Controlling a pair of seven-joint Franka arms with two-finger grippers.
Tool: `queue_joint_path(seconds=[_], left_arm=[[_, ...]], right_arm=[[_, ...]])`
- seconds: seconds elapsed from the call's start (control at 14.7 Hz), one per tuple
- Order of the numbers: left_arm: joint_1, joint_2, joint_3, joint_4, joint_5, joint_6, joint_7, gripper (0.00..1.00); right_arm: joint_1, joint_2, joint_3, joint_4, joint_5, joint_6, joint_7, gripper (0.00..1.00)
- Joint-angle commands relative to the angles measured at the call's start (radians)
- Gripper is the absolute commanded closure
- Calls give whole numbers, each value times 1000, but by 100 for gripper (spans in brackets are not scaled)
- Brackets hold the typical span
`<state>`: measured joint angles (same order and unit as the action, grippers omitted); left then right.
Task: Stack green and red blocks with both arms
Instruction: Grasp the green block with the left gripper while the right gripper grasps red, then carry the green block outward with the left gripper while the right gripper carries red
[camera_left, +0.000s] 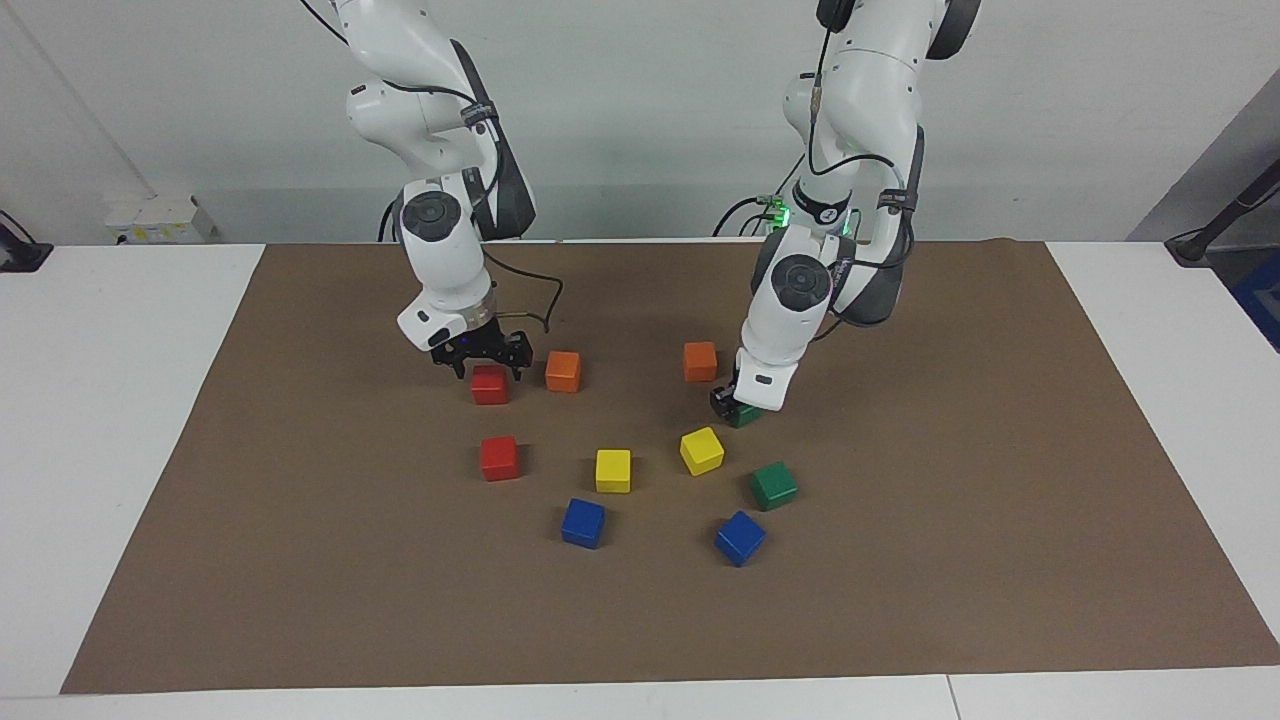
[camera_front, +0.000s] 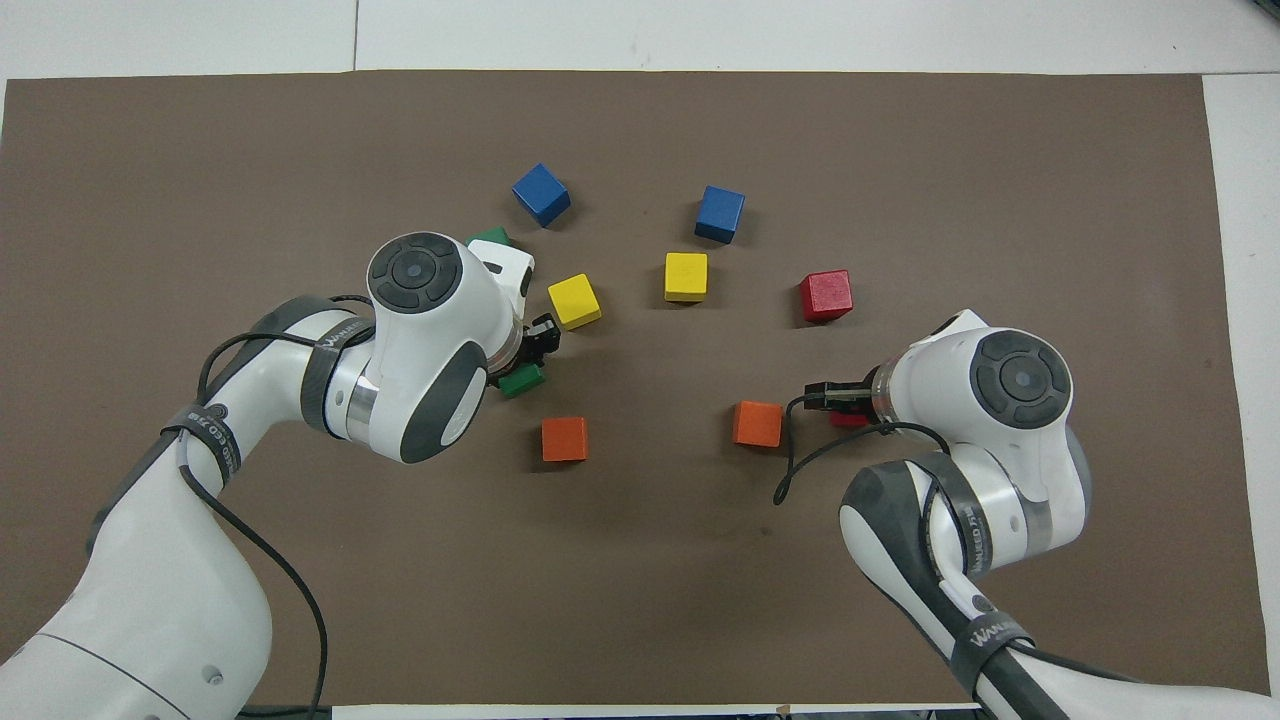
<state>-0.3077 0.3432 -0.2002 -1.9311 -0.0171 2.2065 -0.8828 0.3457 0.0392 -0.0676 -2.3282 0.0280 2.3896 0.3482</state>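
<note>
One green block (camera_left: 747, 415) (camera_front: 522, 380) lies on the brown mat beside an orange cube, and my left gripper (camera_left: 733, 408) (camera_front: 530, 358) is down at the mat, closing on it. The other green block (camera_left: 774, 485) (camera_front: 489, 238) sits farther from the robots, half hidden under the left arm in the overhead view. My right gripper (camera_left: 488, 370) (camera_front: 846, 404) stands open, its fingers astride the top of a red block (camera_left: 489, 387) (camera_front: 848, 420), which it mostly covers from above. A second red block (camera_left: 499, 458) (camera_front: 826, 296) lies farther out, free.
Two orange cubes (camera_left: 563, 371) (camera_left: 700, 361) lie between the grippers. Two yellow cubes (camera_left: 613, 470) (camera_left: 701, 450) and two blue cubes (camera_left: 583, 523) (camera_left: 740, 537) sit farther out. The brown mat (camera_left: 300, 560) covers most of the white table.
</note>
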Motion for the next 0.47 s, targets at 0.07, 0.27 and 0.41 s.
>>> queue_joint_path(seconds=[0.07,0.27,0.41], left_arm=[[22,-21,18,15,61,-51,40,100],[99,-41,18,76,72,-197,285,100],[175,-76,15,67,72,-211,404,100]], right_arm=[[-13,-15,3,-37,1,45,-14,0],[-24,-15,3,-40,1,45,-27,0],[-40,-12,3,-42,1,45,-38,0]])
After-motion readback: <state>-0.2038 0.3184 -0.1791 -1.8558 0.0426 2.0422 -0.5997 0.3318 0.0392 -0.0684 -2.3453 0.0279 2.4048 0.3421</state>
